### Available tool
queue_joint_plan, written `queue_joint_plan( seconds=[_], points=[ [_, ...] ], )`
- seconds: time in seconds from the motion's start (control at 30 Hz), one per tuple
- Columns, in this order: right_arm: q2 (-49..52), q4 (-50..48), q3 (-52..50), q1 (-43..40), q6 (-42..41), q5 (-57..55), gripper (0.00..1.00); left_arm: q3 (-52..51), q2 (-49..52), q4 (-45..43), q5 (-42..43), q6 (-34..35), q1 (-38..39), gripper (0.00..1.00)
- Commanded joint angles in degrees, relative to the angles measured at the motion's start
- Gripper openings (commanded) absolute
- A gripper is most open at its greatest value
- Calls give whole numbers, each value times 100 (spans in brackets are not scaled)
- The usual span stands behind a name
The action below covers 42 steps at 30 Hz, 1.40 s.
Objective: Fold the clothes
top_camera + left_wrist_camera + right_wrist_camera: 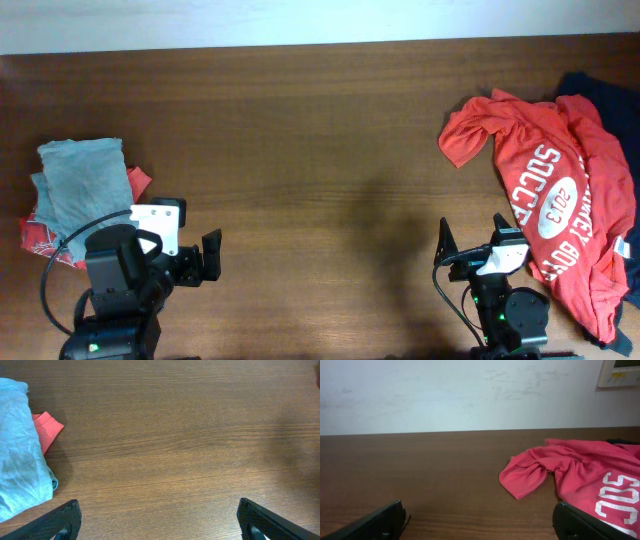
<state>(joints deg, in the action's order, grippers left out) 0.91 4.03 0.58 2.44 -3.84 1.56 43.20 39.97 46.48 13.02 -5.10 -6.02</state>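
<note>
A crumpled red soccer T-shirt (552, 180) with white print lies unfolded at the right of the wooden table; it also shows in the right wrist view (580, 472). A folded grey-blue garment (82, 180) lies on a folded red one (40, 238) at the left, and both show in the left wrist view (17, 455). My left gripper (208, 257) is open and empty over bare wood, right of the folded stack. My right gripper (470, 238) is open and empty, just left of the red shirt.
A dark navy garment (610, 105) lies under the red shirt at the far right edge. A pale wall (470, 395) runs behind the table's far edge. Bare wood (320, 180) spans the middle between the two piles.
</note>
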Motion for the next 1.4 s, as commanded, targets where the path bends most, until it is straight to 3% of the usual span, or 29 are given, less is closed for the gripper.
queue_joint_plan(
  seconds=[0.0,0.7,0.9,0.97,1.1,1.27,1.37],
  points=[
    [-50,26,-26,-26,39,81,99,-17,-17,-7,-44,35,-13,99],
    [-50,26,-26,-26,39,81,99,-17,-20,83,-61,31,-4,99],
    [-50,26,-26,-26,39,81,99,-610,-1027,22,-498,31,264,99],
    [-50,26,-26,-26,39,81,99,-1716,-2127,-874,-538,33,345,99],
    [-50,26,-26,-26,39,81,99,-2778,-3097,-2131,-538,33,382,99],
    [-50,26,-26,-26,39,81,99,-3716,-3939,-3423,-612,31,459,99],
    [-50,26,-26,-26,39,81,99,-4210,-3969,-4710,-946,31,481,99]
  ],
)
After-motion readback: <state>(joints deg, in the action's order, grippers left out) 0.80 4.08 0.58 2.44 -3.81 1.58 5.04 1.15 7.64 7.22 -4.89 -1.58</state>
